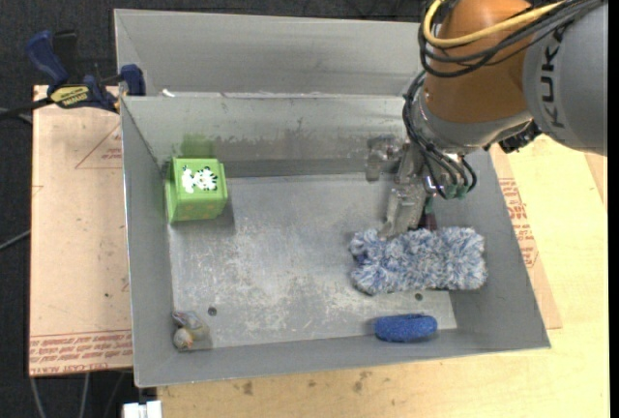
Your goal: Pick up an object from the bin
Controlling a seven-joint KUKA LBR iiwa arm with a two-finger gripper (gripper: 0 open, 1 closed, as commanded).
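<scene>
Orange-capped arm hangs over bin, right side; jaws at blue-white mop's rear edge, opening indiscernible. Also inside: blue oval front, green box left, grey lump front-left.

the grey arm reaches in from the right of the view, its last link bent downward. an orange cover wraps the wrist, with a yellow cable looped over its top and dark cables hanging beneath. below the cover the metal gripper points down, set slightly left of the wrist, its tip low.
</scene>
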